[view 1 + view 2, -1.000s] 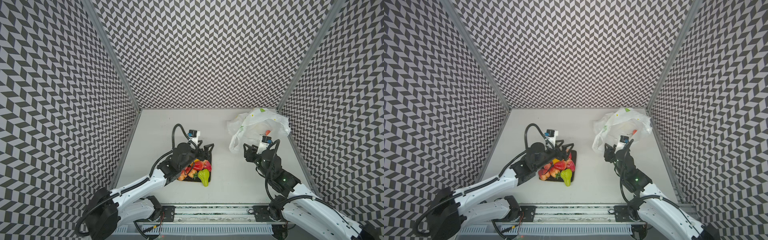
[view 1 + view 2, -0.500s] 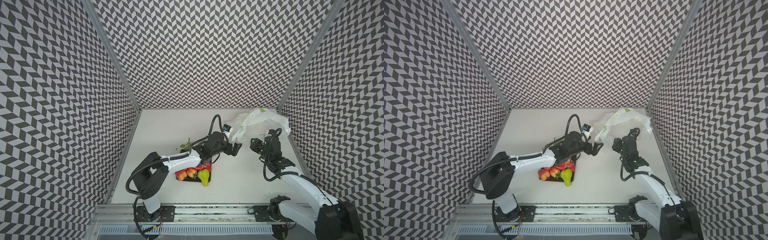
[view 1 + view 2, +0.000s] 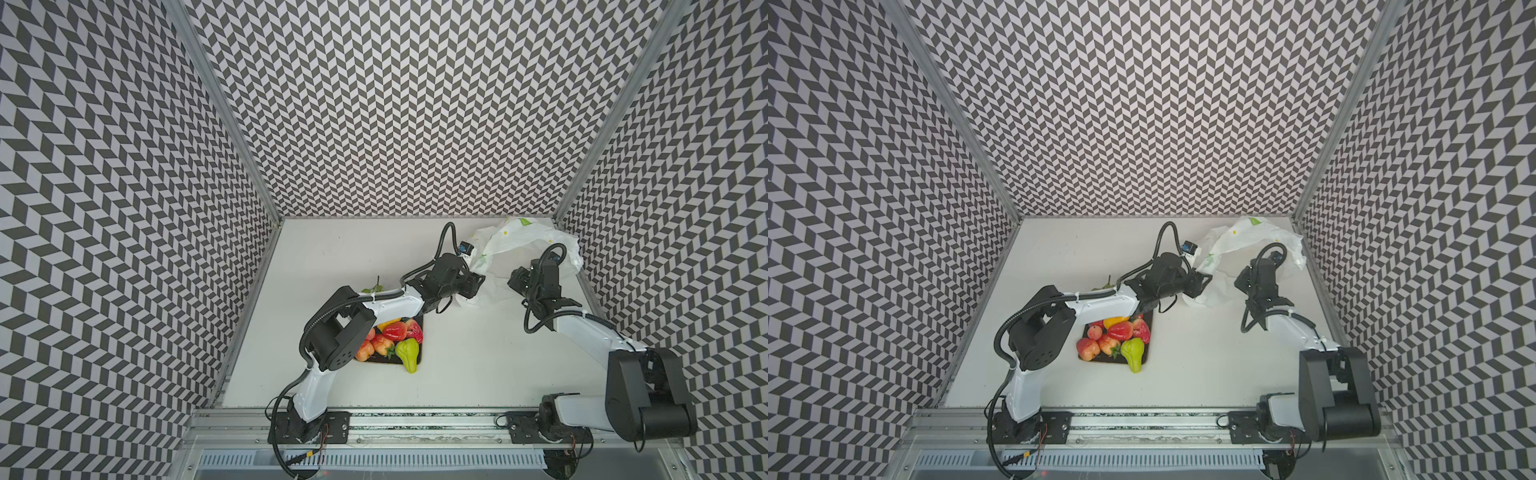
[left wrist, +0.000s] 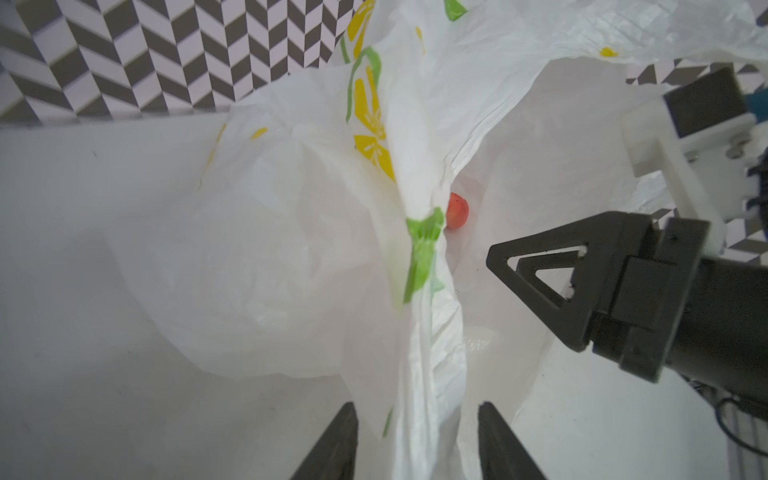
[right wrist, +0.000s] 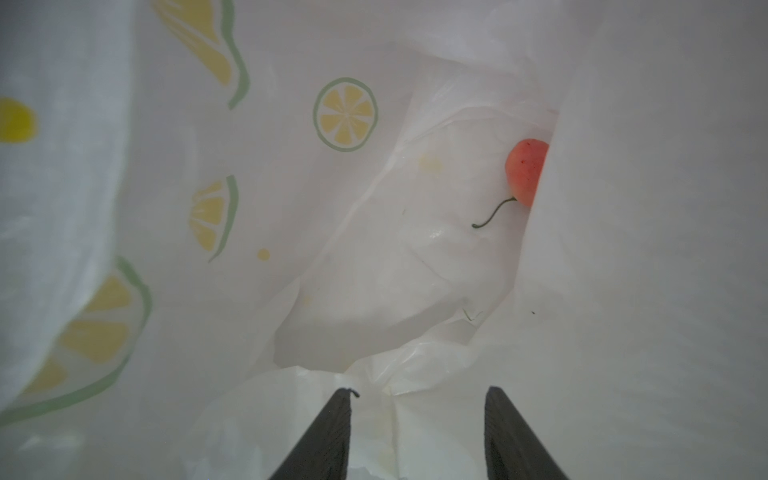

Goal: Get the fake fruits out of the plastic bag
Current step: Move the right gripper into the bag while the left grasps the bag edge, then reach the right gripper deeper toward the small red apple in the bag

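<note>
Back wall [image 3: 415, 104]: flat upright panel, black-and-white chevron print.
Left wall [image 3: 104, 208]: same print, flaring outward toward the front.
Right wall [image 3: 685, 187]: same print, mirrored flare.
Corner posts [image 3: 224, 112]: bare grey metal, one at each rear corner, rising from the floor to the upper edge of view.
Floor [image 3: 332, 257]: matt white, plain, a few faint specks.
Front rail [image 3: 415, 428]: grey metal, across the near edge of the floor.
Grille [image 3: 374, 459]: slotted strip, below the rail.
Light: even, diffuse, soft shadows.
</note>
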### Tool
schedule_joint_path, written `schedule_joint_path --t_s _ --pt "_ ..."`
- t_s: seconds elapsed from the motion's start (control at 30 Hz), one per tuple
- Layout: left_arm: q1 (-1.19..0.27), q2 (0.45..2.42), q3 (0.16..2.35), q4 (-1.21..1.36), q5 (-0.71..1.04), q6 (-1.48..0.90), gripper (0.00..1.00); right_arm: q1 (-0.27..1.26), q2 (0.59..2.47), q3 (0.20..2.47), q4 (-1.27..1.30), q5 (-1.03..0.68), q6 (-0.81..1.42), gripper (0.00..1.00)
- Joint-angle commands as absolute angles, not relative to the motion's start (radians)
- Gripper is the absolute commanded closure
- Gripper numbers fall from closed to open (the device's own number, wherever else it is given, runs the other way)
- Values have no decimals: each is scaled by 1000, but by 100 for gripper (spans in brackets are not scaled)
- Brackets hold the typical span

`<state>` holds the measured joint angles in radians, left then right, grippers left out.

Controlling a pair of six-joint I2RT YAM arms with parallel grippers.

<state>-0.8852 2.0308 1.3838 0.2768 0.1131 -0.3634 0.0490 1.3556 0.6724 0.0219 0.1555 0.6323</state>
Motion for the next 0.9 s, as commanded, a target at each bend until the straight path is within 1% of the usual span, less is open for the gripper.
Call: schedule_joint_path --t_s 0.0,0.03,0.13,0.23,0.3,0.53,0.73,0.87 --pt "-889 1999 1333 376 159 -365 69 17 1364 664 -1 188 703 49" --pt "-890 1994 1314 396 175 -372 74 3 1364 650 -1 181 717 49" --pt "-905 1981 1283 416 196 -375 86 -31 1360 605 -1 150 743 50" --pt "-928 1951 1239 440 201 -371 96 -77 1346 561 -6 115 762 50" --pt "-947 1930 1206 458 196 -368 100 -112 1333 533 -6 85 769 50" --pt "-1021 1855 1116 471 157 -335 100 -206 1265 491 -15 -35 761 51" --pt "-1053 1824 1106 473 125 -354 100 -218 1154 515 -41 -7 740 51" --pt "-1081 1813 1101 483 116 -367 100 -219 1153 535 -33 -2 734 51"
